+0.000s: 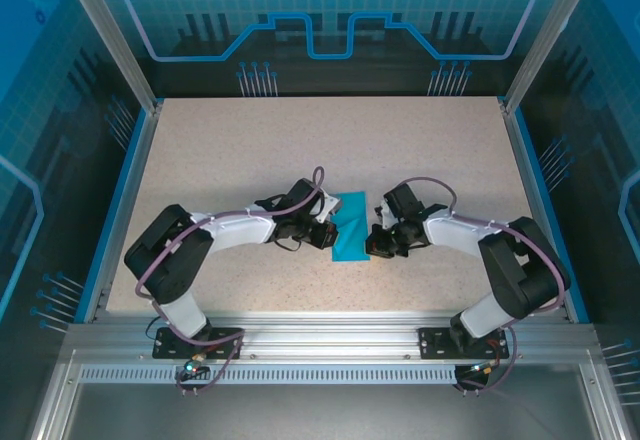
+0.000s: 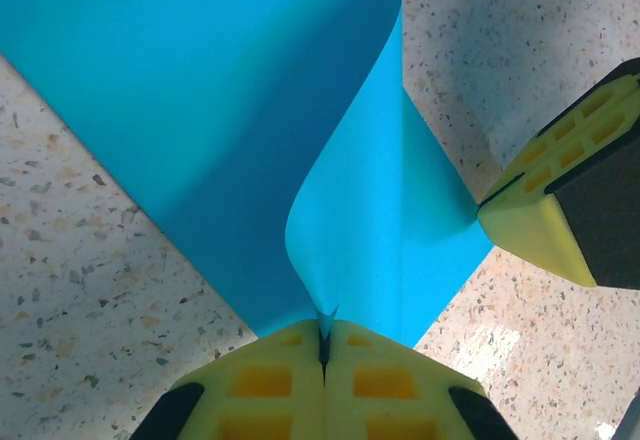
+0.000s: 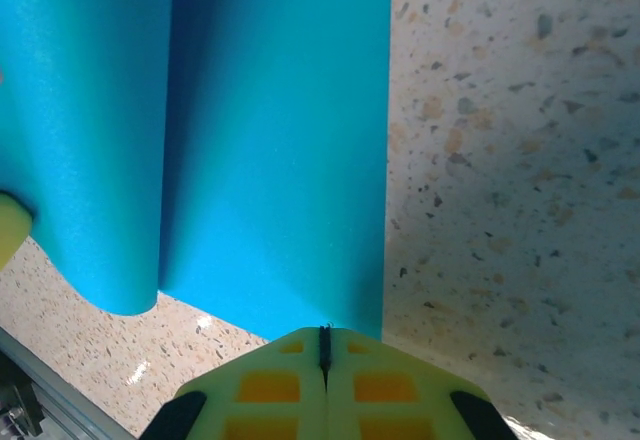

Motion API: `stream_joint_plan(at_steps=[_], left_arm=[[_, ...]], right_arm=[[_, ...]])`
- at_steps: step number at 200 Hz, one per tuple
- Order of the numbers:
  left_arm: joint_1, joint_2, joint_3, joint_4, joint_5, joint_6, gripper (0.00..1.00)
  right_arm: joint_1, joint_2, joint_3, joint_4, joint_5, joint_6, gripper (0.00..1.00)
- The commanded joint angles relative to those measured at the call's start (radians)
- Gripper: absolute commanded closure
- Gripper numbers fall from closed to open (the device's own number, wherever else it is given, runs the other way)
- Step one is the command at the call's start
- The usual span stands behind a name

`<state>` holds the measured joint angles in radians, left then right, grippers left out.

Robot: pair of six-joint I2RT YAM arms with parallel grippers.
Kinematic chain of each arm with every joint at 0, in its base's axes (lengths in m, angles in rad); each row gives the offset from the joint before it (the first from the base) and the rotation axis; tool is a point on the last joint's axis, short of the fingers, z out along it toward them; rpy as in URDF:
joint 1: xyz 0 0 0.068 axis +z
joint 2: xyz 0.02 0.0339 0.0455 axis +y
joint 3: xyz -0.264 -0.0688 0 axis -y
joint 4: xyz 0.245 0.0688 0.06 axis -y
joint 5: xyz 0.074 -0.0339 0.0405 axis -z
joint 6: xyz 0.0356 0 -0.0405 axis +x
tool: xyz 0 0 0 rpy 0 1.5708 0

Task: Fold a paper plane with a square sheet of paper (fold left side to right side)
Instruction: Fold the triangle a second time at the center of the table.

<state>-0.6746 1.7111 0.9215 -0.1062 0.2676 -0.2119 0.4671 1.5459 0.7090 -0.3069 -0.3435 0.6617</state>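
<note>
The square sheet of paper [image 1: 351, 222] is bright blue and lies mid-table between both grippers, its left part lifted and curled over toward the right. My left gripper [image 1: 325, 232] is shut on a corner of the sheet [image 2: 330, 150], which pinches to a point between the yellow fingertips [image 2: 323, 332]. My right gripper [image 1: 378, 244] is shut at the sheet's near right corner [image 3: 280, 160], jaws pressed together on its edge [image 3: 323, 332]. In the left wrist view the right gripper's fingers [image 2: 540, 222] touch the paper's pointed corner. No paper plane shape shows.
The speckled beige tabletop [image 1: 300, 140] stretches around the paper, bounded by blue rails [image 1: 125, 190] left and right and a metal frame [image 1: 330, 335] at the near edge. A curled roll of the sheet [image 3: 90, 160] stands left of the right gripper.
</note>
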Motion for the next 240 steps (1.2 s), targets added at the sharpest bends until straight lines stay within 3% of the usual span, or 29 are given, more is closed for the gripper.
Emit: stream_joint_plan(at_steps=[1, 240], left_arm=[[0.012, 0.024, 0.04, -0.038, 0.009, -0.005, 1.0], [0.044, 0.14, 0.123, -0.047, 0.014, -0.02, 0.98]], right_arm=[[0.016, 0.022, 0.03, -0.031, 0.021, 0.001, 0.95], [0.022, 0.079, 0.07, -0.139, 0.086, -0.047, 0.99]])
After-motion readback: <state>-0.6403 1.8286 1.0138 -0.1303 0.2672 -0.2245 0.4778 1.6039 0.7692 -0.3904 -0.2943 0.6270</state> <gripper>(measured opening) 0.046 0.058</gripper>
